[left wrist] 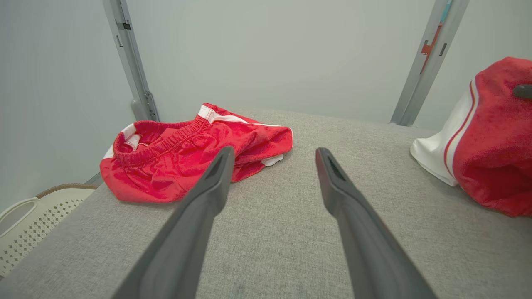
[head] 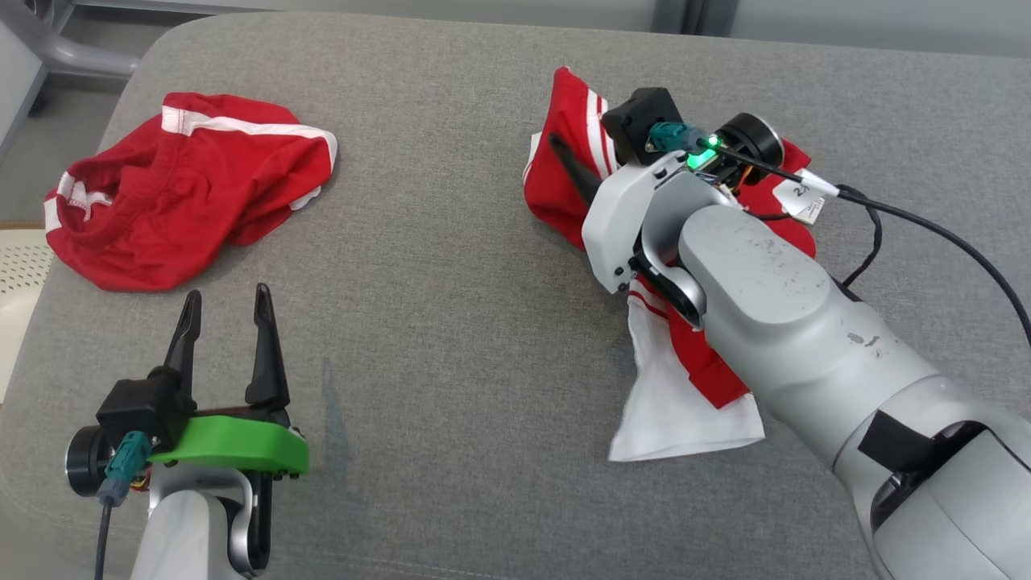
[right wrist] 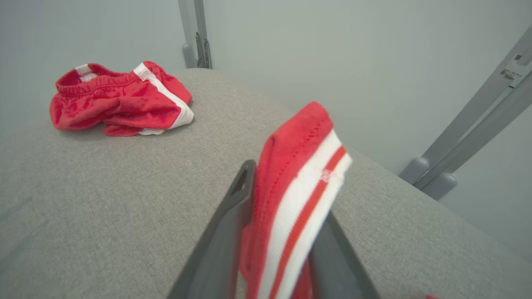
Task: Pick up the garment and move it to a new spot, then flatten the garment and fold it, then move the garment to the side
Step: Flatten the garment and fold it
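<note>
Where the right gripper (right wrist: 286,199) meets the red-and-white striped fabric garment (head: 676,395), its two dark fingers are closed narrowly on a raised fold of red cloth and its white-and-red band. The garment sits on the far right part of the grey fabric-covered desk (head: 451,338). Its upper part is bunched at the gripper, and a white panel with a red edge lies on the desk nearer the robot. In the head view the pale right forearm (head: 773,306) crosses over the middle of the garment and hides it. A black cable (head: 926,225) and a white tag (head: 805,197) sit at that wrist.

The left gripper (head: 227,294) is positioned over the near left of the desk, fingers moderately apart and holding nothing. Beyond it, at the far left, lies a crumpled pair of red shorts (head: 185,201) with white side stripes and an elastic waistband, well apart from the held garment. A pale perforated plastic basket (head: 20,266) stands just past the desk's left edge. Grey metal frame posts (left wrist: 133,66) rise behind the desk.
</note>
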Robot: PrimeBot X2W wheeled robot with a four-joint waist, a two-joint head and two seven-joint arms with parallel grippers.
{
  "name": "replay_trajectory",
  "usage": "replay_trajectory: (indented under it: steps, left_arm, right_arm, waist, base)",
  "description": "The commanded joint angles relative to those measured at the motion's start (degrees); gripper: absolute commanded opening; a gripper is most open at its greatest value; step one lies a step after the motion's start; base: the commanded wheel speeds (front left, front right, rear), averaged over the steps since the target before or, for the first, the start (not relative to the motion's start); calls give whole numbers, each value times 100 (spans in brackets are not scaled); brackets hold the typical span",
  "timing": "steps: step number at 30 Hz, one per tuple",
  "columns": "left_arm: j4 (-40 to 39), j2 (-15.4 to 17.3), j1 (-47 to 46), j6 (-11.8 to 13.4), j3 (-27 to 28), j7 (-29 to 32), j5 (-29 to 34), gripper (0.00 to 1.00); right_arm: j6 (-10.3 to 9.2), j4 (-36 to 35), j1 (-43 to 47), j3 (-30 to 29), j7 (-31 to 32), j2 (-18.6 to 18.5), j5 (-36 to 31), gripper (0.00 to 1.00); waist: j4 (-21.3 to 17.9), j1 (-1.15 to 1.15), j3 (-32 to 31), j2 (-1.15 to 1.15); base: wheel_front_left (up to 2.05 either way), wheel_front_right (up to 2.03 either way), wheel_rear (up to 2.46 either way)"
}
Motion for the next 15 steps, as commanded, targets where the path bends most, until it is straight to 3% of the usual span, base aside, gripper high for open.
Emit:
replay_trajectory:
  steps: [1, 9, 13, 15]
  left_arm:
    - [3, 13, -42, 24, 15, -2, -27, 100]
    - [-46, 13, 149, 37, 205, -2, 117, 100]
    - [-83, 25, 211, 21, 313, -1, 198, 100]
    - [-112, 35, 249, 14, 364, -2, 242, 100]
  right_arm:
    - [-2, 7, 136, 77, -50, -12, 94, 100]
    - [-2, 330, 267, 26, -673, -18, 396, 100]
    - [-2, 224, 403, -302, -827, -246, 483, 100]
    - [-2, -168, 478, -617, -837, -447, 416, 100]
  waist:
    - [-5, 0, -35, 0]
    - [-320, 0, -177, 0]
    - [-514, 0, -256, 0]
    - [-611, 0, -301, 0]
  base:
    - [0, 0, 0]
    - [0, 0, 0]
    - [0, 0, 0]
    - [0, 0, 0]
